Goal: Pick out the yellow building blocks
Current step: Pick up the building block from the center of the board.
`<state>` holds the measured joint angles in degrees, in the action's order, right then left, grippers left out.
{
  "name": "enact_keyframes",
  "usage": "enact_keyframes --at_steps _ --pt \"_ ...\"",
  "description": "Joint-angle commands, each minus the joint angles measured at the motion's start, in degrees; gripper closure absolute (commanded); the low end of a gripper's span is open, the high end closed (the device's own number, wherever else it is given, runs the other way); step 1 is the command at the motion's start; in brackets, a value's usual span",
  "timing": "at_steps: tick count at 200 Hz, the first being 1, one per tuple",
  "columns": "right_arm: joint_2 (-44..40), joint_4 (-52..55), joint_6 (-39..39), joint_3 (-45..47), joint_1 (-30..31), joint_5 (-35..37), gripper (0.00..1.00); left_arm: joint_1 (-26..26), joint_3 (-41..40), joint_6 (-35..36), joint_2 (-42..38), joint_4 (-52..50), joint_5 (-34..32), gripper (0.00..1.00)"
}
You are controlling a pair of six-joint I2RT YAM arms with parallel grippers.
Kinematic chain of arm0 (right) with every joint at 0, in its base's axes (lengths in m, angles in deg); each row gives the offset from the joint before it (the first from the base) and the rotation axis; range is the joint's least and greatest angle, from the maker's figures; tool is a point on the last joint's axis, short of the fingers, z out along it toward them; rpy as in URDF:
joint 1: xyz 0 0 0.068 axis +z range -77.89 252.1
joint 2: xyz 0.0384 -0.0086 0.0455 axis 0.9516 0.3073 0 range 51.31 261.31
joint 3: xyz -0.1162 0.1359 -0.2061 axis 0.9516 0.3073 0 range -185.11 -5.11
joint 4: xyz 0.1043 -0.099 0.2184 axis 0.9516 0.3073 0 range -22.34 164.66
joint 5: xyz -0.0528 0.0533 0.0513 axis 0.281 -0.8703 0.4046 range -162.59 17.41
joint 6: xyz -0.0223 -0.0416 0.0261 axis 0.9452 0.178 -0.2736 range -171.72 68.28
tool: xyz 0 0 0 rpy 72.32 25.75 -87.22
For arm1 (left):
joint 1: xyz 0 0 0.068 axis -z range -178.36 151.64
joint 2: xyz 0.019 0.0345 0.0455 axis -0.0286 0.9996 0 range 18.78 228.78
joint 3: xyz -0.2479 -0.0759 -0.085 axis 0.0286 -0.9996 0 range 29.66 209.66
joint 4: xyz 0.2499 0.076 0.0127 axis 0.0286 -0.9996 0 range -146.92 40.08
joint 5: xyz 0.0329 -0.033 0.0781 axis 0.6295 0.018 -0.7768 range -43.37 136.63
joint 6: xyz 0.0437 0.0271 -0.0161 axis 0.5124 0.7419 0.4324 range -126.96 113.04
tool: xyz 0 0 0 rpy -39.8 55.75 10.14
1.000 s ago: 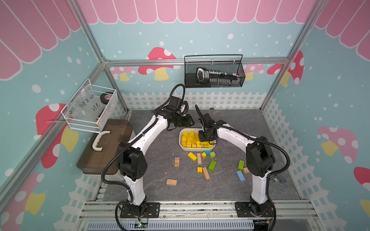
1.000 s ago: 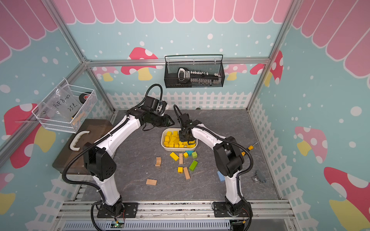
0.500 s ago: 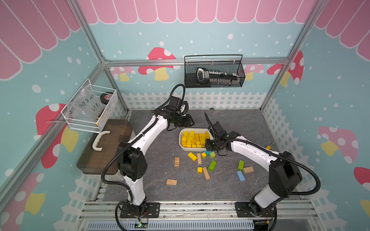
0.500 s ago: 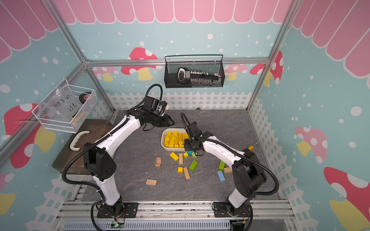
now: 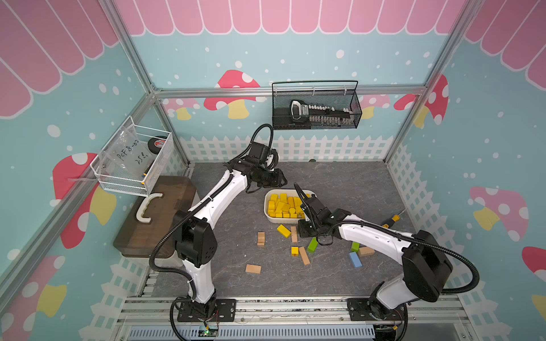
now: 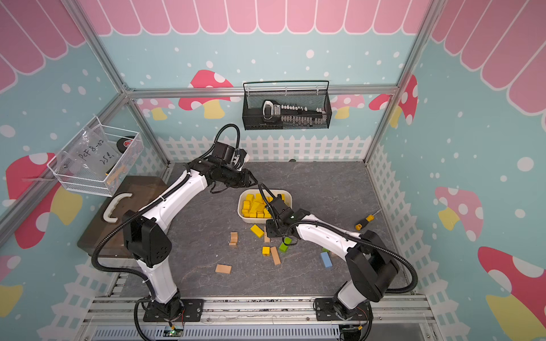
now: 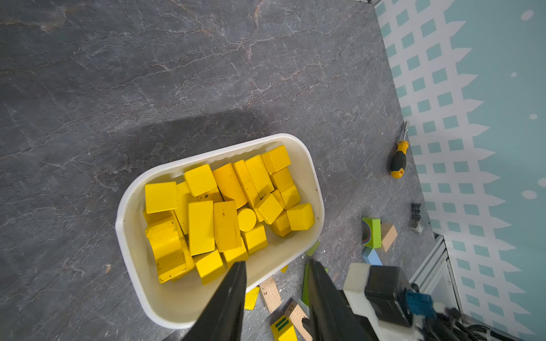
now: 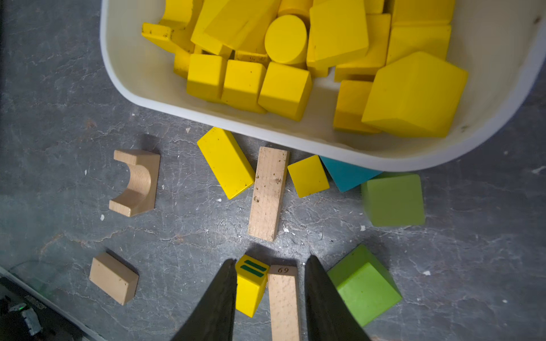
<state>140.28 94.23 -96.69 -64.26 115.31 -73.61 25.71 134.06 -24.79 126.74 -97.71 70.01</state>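
Nearest, our right gripper (image 8: 270,260) hangs spread and empty over a green-striped yellow wooden cube (image 8: 251,288); beyond lie a yellow wooden bar (image 8: 226,162) and a small yellow cube (image 8: 308,175), just beside the white plastic tub (image 7: 177,298) heaped with yellow building blocks (image 7: 224,212); farther, our left gripper (image 7: 277,262) hovers spread, empty

Top views high, wide; wrist views close, downward; all share bin (image 7: 177,295).

Wrist view crops tray (image 8: 130,59) and yellow building blocks (image 8: 285,88).

Blocks (image 5: 283,206) fill the tray (image 5: 280,220), loose blocks (image 5: 304,255) before it
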Motion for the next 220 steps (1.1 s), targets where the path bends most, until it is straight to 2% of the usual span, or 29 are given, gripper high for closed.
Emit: enact_keyframes --at_steps 1,64,97,157,170,195,220 --pt "1.97 -1.40 -7.38 1.04 0.44 0.44 0.61 -0.28 1.57 -0.02 -0.30 -0.56 0.05 0.61" --pt "5.13 -3.10 -18.46 0.14 0.37 1.47 0.61 -0.27 1.68 -0.10 -0.26 -0.67 0.25 0.61" --pt "5.99 -3.12 -20.66 -0.99 0.01 4.23 0.60 -0.30 1.65 -0.19 -0.45 -0.56 0.51 0.61" --pt "10.50 -3.32 -23.61 -3.20 -2.68 3.50 0.61 -0.31 1.71 -0.27 -0.38 -0.62 0.78 0.61" --pt "11.58 -2.92 -22.95 -4.45 -2.75 4.28 0.59 -0.27 1.73 -0.28 -0.45 -0.55 0.84 0.61" --pt "14.32 -1.18 -22.52 -7.04 -3.18 5.48 0.49 -0.26 1.69 -0.28 -0.47 -0.55 0.90 0.61" --pt "17.13 0.58 -22.49 -9.03 -3.60 6.18 0.48 -0.28 1.74 -0.37 -0.30 -0.55 1.06 0.61"
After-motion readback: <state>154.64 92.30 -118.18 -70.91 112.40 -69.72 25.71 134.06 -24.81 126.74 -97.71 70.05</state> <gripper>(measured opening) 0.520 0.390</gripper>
